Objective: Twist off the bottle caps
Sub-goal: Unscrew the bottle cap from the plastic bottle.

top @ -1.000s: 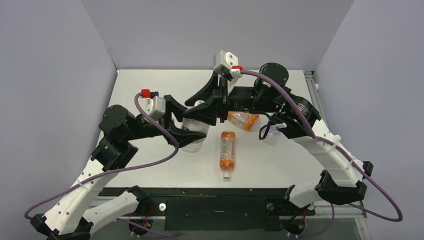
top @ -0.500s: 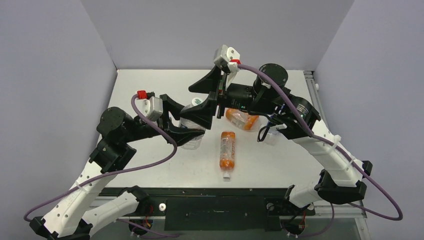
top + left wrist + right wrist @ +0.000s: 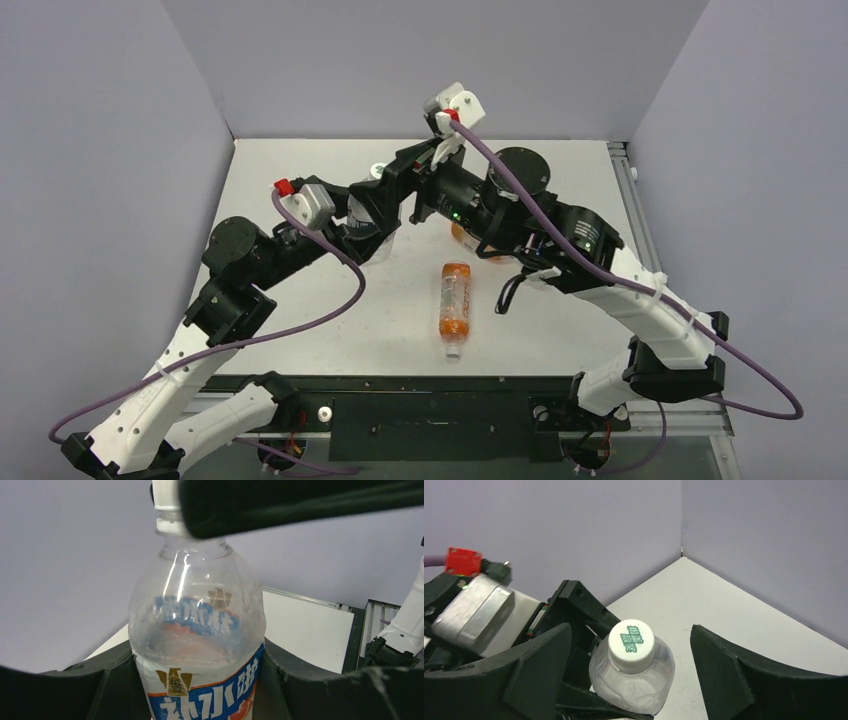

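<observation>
My left gripper (image 3: 362, 228) is shut on a clear bottle (image 3: 197, 630) with a red-white-blue label, holding it upright by the body above the table. Its fingers (image 3: 60, 690) press the label from both sides. The white bottle cap (image 3: 631, 644), with a green mark on top, sits on the neck. My right gripper (image 3: 631, 672) hangs over it, open, with its fingers (image 3: 539, 670) well apart on either side and not touching the cap. In the left wrist view a black right finger crosses in front of the cap (image 3: 166, 500). From above, the right gripper (image 3: 388, 182) meets the bottle (image 3: 372, 222) at the back left.
A slim orange bottle (image 3: 455, 298) lies on the white table (image 3: 300, 170), its white cap (image 3: 453, 350) towards the near edge. A wide orange bottle (image 3: 478, 242) lies partly under the right arm. Grey walls close the back and both sides.
The right gripper was closed around the cap and has opened wide. Both grippers and the held bottle have shifted towards the back left.
</observation>
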{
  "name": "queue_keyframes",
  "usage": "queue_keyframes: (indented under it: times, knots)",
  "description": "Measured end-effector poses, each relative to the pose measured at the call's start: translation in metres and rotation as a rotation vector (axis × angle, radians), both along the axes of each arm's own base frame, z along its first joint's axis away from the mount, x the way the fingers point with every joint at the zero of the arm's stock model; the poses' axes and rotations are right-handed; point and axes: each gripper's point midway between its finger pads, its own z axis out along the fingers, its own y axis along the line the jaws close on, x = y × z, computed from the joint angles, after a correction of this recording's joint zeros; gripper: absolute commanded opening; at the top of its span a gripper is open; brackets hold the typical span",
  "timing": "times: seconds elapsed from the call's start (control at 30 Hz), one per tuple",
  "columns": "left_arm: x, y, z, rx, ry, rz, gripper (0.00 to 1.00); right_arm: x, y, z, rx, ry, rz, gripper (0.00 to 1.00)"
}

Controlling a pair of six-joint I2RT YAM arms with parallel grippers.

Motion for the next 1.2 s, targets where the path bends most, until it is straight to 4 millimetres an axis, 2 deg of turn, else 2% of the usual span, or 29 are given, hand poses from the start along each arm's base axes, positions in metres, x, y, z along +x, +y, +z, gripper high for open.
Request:
queue_keyframes:
  times: [0.1, 0.17, 0.23, 0.3, 0.6, 0.67, 0.73, 0.77, 0.83, 1.07, 1.2]
  knots:
    - [0.003, 0.002, 0.000, 0.001, -0.005, 0.018, 0.00, 0.015, 0.009, -0.009, -0.018, 0.016, -0.068, 0.76]
    - [0.004, 0.002, 0.001, 0.000, -0.005, 0.024, 0.00, 0.023, 0.015, -0.020, -0.040, 0.028, -0.098, 0.67]
    - [0.004, 0.003, 0.001, -0.001, -0.005, 0.030, 0.00, 0.028, 0.020, -0.028, -0.052, 0.041, -0.118, 0.53]
    - [0.006, 0.004, -0.002, 0.003, 0.003, 0.040, 0.00, 0.029, 0.023, -0.028, -0.044, 0.049, -0.121, 0.48]
    - [0.004, 0.005, -0.002, 0.001, 0.001, 0.040, 0.00, 0.028, 0.022, -0.021, -0.022, 0.041, -0.122, 0.39]
    - [0.004, 0.005, -0.002, 0.001, 0.001, 0.039, 0.00, 0.027, 0.023, -0.021, -0.021, 0.041, -0.118, 0.34]
    - [0.004, 0.005, -0.002, 0.001, 0.002, 0.040, 0.00, 0.026, 0.024, -0.021, -0.021, 0.040, -0.110, 0.26]
    - [0.004, 0.005, -0.003, 0.003, 0.004, 0.039, 0.00, 0.025, 0.024, -0.020, -0.023, 0.037, -0.107, 0.15]
    - [0.004, 0.005, -0.003, 0.002, 0.003, 0.039, 0.00, 0.024, 0.024, -0.020, -0.028, 0.035, -0.102, 0.00]
    - [0.004, 0.005, -0.002, 0.002, 0.002, 0.035, 0.00, 0.023, 0.024, -0.020, -0.043, 0.015, -0.079, 0.00]
    - [-0.003, 0.001, -0.002, -0.011, 0.021, -0.006, 0.00, 0.018, 0.026, -0.019, -0.053, 0.003, 0.046, 0.00]
